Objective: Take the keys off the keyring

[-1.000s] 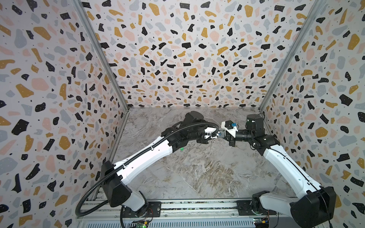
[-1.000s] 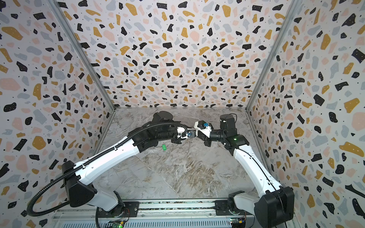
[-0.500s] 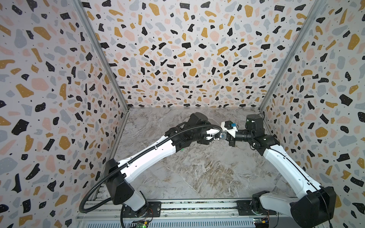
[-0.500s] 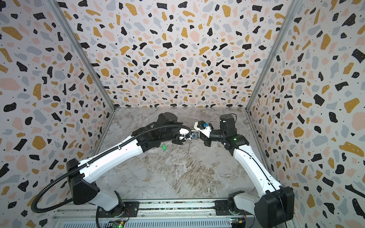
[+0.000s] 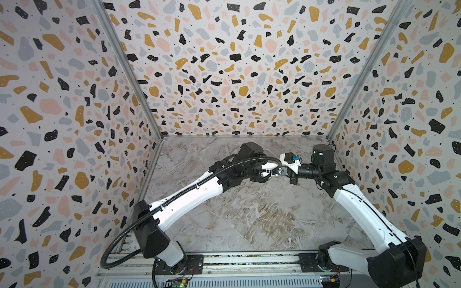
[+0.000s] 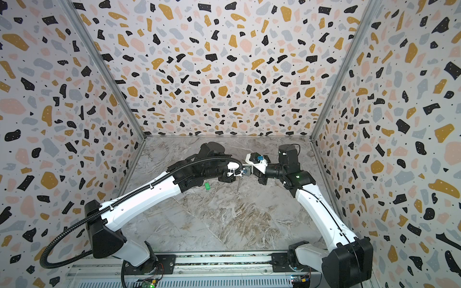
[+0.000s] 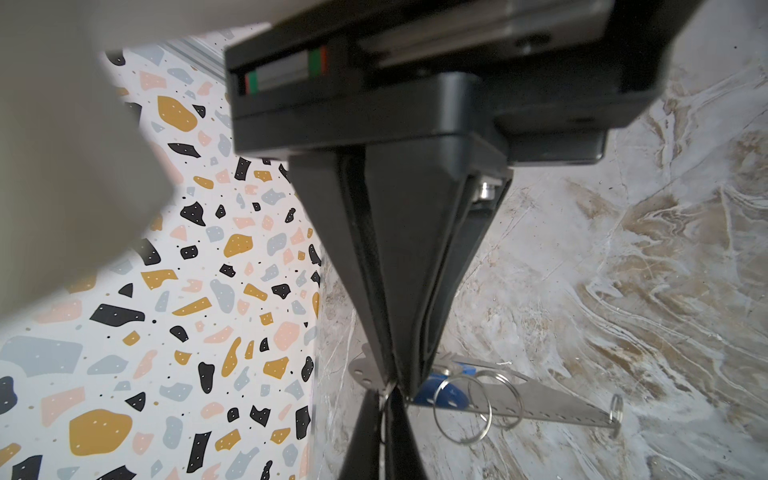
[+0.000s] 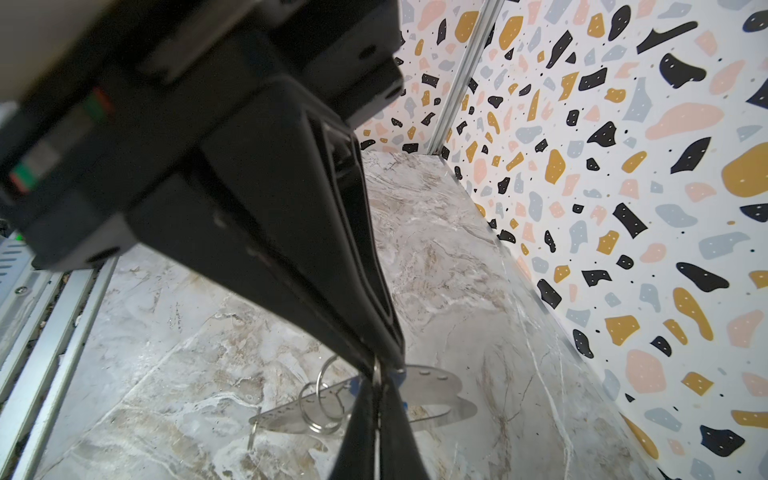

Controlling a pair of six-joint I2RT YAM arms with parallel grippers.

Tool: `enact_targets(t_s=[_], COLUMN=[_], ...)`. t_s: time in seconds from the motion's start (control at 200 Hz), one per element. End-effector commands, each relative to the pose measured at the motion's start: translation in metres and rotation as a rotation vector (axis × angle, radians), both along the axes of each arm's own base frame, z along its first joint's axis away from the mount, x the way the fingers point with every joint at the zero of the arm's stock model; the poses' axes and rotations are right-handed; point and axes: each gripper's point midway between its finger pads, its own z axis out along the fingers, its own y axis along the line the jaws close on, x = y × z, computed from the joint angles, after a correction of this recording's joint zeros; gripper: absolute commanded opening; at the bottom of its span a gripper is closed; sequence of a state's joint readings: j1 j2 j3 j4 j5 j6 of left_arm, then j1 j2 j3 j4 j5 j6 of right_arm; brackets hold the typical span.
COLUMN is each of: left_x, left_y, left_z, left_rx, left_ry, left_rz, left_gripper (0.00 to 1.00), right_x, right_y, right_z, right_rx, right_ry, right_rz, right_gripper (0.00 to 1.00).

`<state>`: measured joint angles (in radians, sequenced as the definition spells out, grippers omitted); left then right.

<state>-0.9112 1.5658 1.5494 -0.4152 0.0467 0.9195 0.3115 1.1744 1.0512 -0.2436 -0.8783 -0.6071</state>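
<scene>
Both top views: left end effector (image 5: 279, 172) and right end effector (image 5: 287, 172) closed, tips meeting above tabletop (image 5: 249, 224); in a top view, green key (image 6: 206, 186) lies well apart from both.
Left wrist: keyring (image 7: 540, 405) and blue key (image 7: 440, 392) just beside closed tips; left's catch unclear.
Right wrist: right end effector pinches keyring.

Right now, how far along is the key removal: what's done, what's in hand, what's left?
Done: the green key lies loose on the table. In hand: the left hand and right hand are both shut on the raised keyring. Left: the blue key is at the keyring's held end, apparently not yet off.
</scene>
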Motion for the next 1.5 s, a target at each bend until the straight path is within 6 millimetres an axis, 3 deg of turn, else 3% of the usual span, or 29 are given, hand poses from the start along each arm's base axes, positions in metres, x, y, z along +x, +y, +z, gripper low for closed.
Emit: enact_targets(t_s=[0.0, 0.14, 0.25, 0.446, 0.741, 0.996, 1.497], left_x=[-0.001, 0.003, 0.004, 0.003, 0.0, -0.001, -0.005], left_y=[-0.002, 0.005, 0.011, 0.017, 0.022, 0.016, 0.014], left_z=[0.012, 0.024, 0.04, 0.056, 0.071, 0.078, 0.078], left_rx=[-0.057, -0.165, -0.298, -0.454, -0.598, -0.652, -0.686], left_ry=[0.019, 0.086, 0.144, 0.227, 0.307, 0.343, 0.381], left_rz=[-0.009, -0.028, -0.058, -0.101, -0.177, -0.218, -0.244], left_gripper=[0.0, 0.0, 0.0, 0.0, 0.0, 0.0, 0.0], right_x=[-0.018, -0.009, 0.001, 0.013, 0.022, 0.01, 0.015], right_y=[0.002, -0.012, -0.029, -0.042, -0.035, -0.019, -0.014], right_z=[0.039, 0.041, 0.036, 0.027, 0.027, 0.035, 0.06], right_rx=[0.08, 0.055, 0.01, -0.023, 0.0, 0.04, 0.155], right_ry=[-0.122, -0.187, -0.252, -0.314, -0.362, -0.381, -0.36], right_rz=[0.06, -0.026, -0.132, -0.237, -0.251, -0.185, -0.207], right_gripper=[0.11, 0.3, 0.36, 0.38, 0.42, 0.45, 0.4])
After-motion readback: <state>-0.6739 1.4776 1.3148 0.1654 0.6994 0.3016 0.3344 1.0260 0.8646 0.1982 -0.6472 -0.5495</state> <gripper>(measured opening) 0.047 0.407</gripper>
